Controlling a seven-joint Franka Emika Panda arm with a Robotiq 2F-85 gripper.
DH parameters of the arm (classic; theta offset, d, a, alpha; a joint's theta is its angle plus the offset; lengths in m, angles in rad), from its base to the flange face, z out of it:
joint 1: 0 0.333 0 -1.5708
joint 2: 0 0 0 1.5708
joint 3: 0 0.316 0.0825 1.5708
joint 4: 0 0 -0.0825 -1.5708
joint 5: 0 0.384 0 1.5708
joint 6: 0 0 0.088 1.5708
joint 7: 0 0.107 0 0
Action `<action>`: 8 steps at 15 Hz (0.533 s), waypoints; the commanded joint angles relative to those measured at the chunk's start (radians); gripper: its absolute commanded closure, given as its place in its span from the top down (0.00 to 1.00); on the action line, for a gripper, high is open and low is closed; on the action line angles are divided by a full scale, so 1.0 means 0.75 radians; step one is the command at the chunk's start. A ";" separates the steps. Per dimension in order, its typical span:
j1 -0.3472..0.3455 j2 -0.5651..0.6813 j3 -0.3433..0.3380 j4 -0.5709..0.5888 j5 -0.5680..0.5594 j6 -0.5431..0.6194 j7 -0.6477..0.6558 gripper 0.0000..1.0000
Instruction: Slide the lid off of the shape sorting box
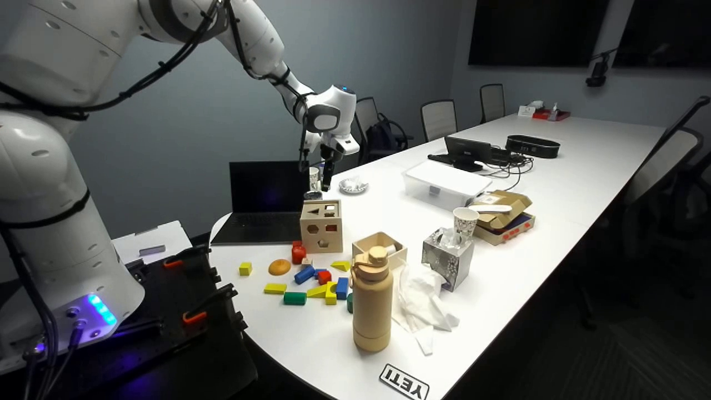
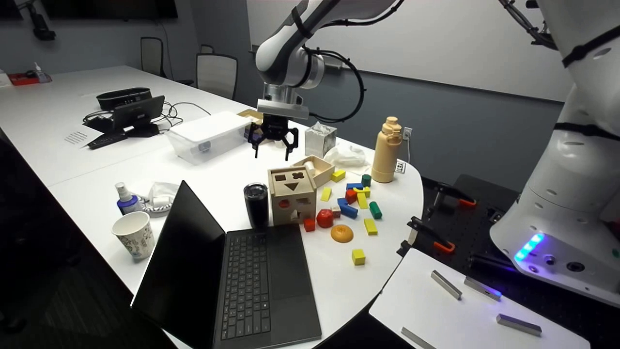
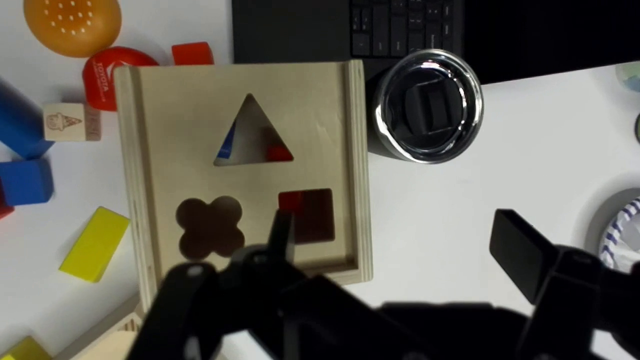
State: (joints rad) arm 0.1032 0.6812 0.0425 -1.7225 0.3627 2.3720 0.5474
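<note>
The shape sorting box [image 1: 322,236] is a light-wood cube standing upright on the table; it also shows in an exterior view [image 2: 281,215]. The lid [image 3: 310,125] is a flat wood panel with triangle, square and four-lobed holes. It lies on top of the box between raised rims, also seen in an exterior view [image 2: 306,179]. My gripper [image 2: 271,155] is open and empty, above the table and higher than the box. In the wrist view my gripper [image 3: 393,220] has its left finger overlapping the lid's square hole and its right finger over bare table. No contact with the lid is visible.
A dark tumbler [image 3: 427,107] stands close beside the box. An open laptop [image 2: 271,286] lies next to it. An open wooden tray [image 2: 325,173] sits on another side. Several coloured blocks [image 2: 370,226], a tan bottle [image 1: 372,303], a tissue box [image 1: 450,261] and a plastic bin [image 2: 208,133] are around.
</note>
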 commanded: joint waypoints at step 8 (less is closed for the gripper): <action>0.023 -0.034 0.003 -0.200 0.099 0.064 0.194 1.00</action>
State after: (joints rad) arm 0.1170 0.6927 0.0440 -1.7894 0.4049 2.3832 0.6628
